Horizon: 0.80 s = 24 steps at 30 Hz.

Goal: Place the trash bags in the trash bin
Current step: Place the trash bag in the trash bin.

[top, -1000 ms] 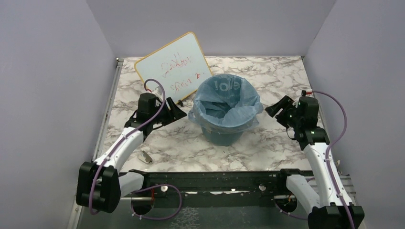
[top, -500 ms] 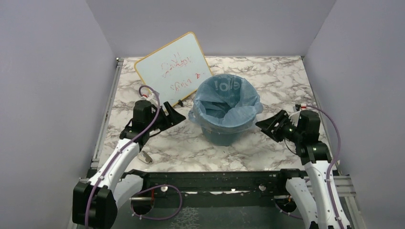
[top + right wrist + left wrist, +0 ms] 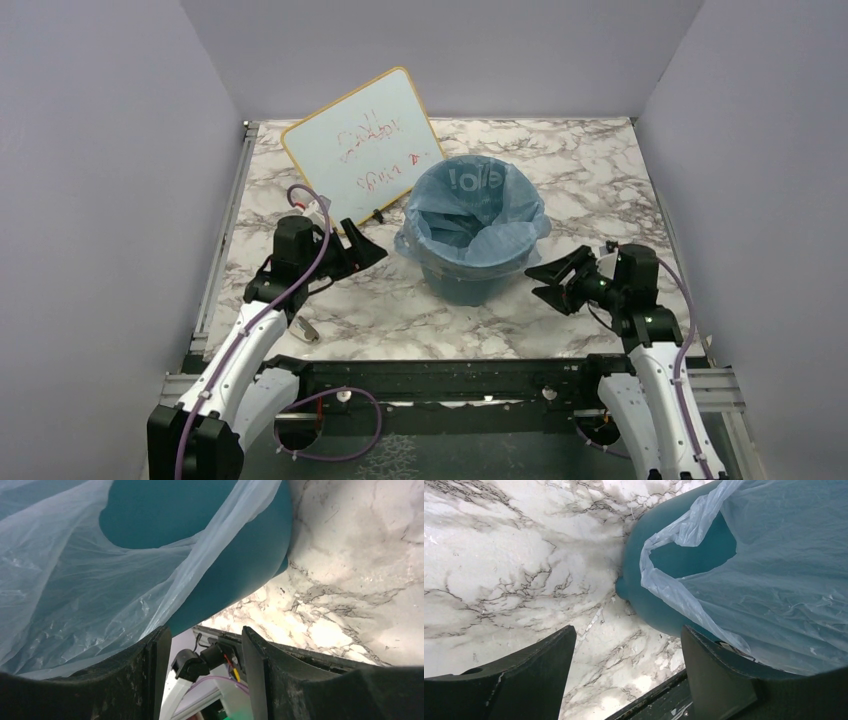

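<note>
The teal trash bin (image 3: 470, 283) stands upright mid-table. The pale-blue trash bag (image 3: 470, 225) lines it, its film folded out over the rim and hanging down the sides. My left gripper (image 3: 368, 247) is open and empty, just left of the bin. My right gripper (image 3: 550, 280) is open and empty, just right of the bin. The left wrist view shows the bin wall (image 3: 654, 605) and the draped bag (image 3: 774, 580) ahead of the spread jaws. The right wrist view shows the bin (image 3: 235, 560) and bag (image 3: 75, 600) the same way.
A whiteboard (image 3: 362, 148) with red writing leans at the back left, behind the bin. A small silvery object (image 3: 306, 328) lies on the marble near the left arm. Grey walls close in the sides and back. A black rail (image 3: 450, 375) runs along the near edge.
The right arm has drawn back toward the near edge. The right gripper moved nearer from beside the rim. The bin and bag have not moved.
</note>
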Available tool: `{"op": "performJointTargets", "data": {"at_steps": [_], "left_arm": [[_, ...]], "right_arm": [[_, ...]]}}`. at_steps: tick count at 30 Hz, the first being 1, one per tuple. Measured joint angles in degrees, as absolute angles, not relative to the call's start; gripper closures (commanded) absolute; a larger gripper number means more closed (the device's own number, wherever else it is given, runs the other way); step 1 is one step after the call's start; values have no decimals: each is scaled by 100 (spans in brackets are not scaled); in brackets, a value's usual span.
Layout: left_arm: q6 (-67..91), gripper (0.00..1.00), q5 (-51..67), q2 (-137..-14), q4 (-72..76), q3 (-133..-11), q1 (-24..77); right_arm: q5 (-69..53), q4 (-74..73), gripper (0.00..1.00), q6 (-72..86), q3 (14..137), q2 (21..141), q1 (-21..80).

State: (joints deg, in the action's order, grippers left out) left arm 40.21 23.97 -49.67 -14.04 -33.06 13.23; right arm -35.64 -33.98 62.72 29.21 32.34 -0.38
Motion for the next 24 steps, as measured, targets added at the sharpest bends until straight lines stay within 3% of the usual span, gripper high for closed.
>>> {"op": "performJointTargets", "data": {"at_steps": [10,24], "left_arm": [[4001,17,2399,-5116,-1533,-3417,1323],[4036,16,2397,-5227,-1463,-3439,1323]], "right_arm": [[-3957,-2910,39,7255,2661,2943,-38],[-4799,-2534,38,7384,2659,3210,-38]]}}
